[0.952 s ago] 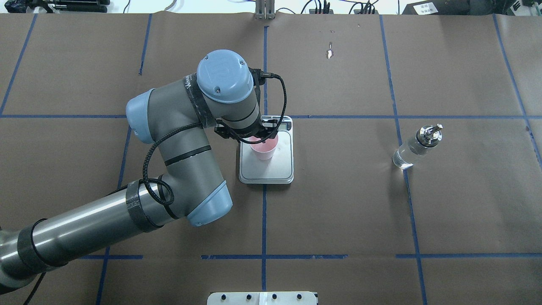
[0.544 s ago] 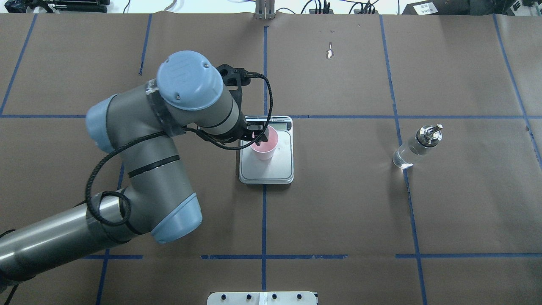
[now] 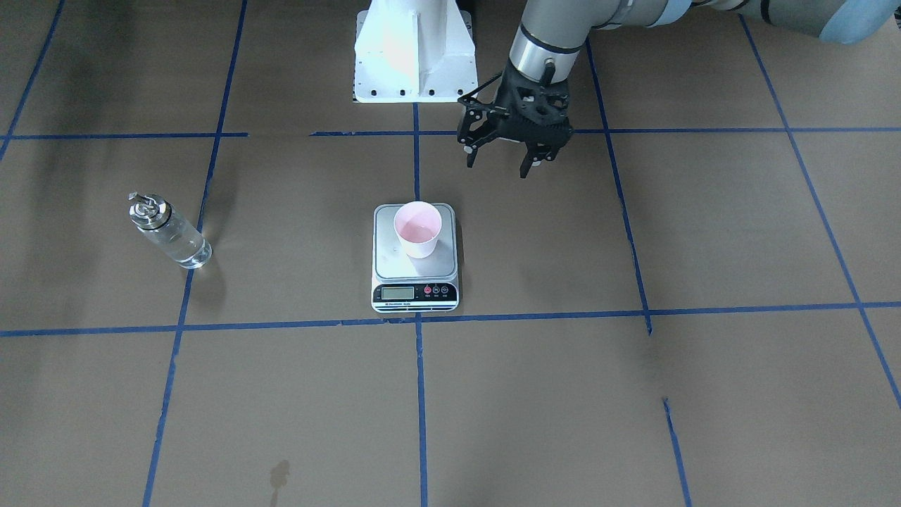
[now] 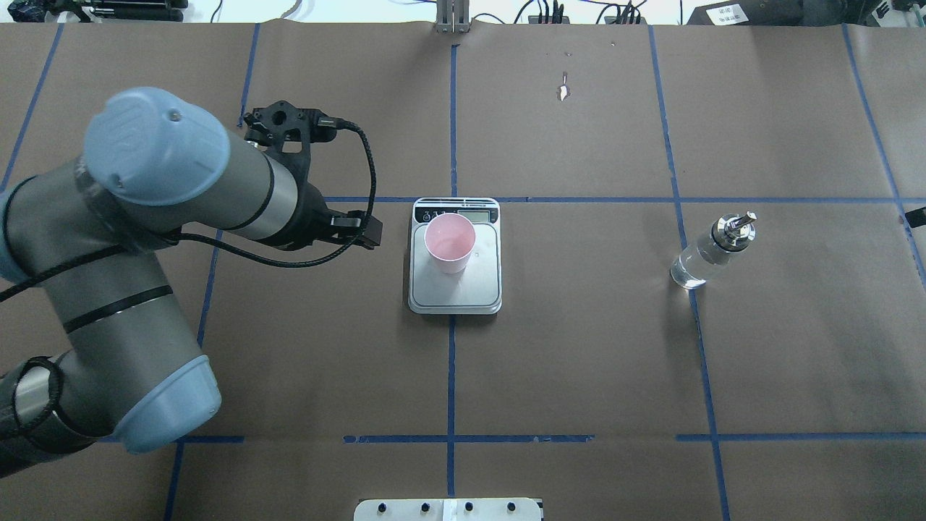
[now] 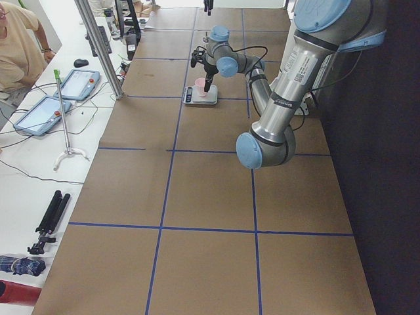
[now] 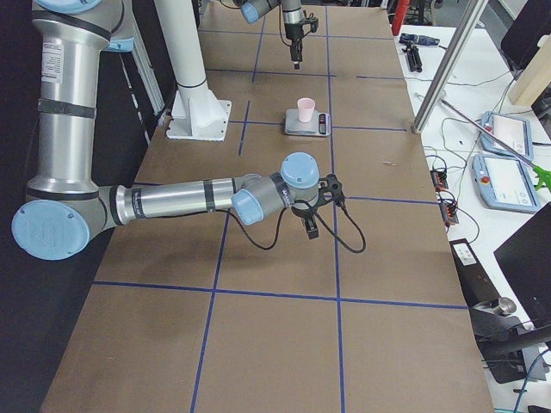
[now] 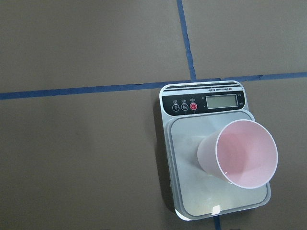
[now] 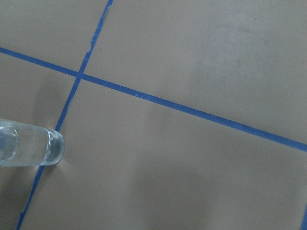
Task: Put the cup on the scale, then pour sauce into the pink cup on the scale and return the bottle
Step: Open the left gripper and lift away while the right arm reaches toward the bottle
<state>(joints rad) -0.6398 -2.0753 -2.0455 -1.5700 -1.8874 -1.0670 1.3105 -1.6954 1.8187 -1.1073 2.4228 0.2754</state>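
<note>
Pink cup set on scale, apart from left pincer, agape, empty; next, bottle pickup; right pincer opening: cannot tell.

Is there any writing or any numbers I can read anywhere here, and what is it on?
Scale, black strip: white print above the display, "Electronic Scale".
Display: no digits show.
Buttons: one marked "M"; other marks too small to read.
Cup, bottle: no writing visible.
</note>
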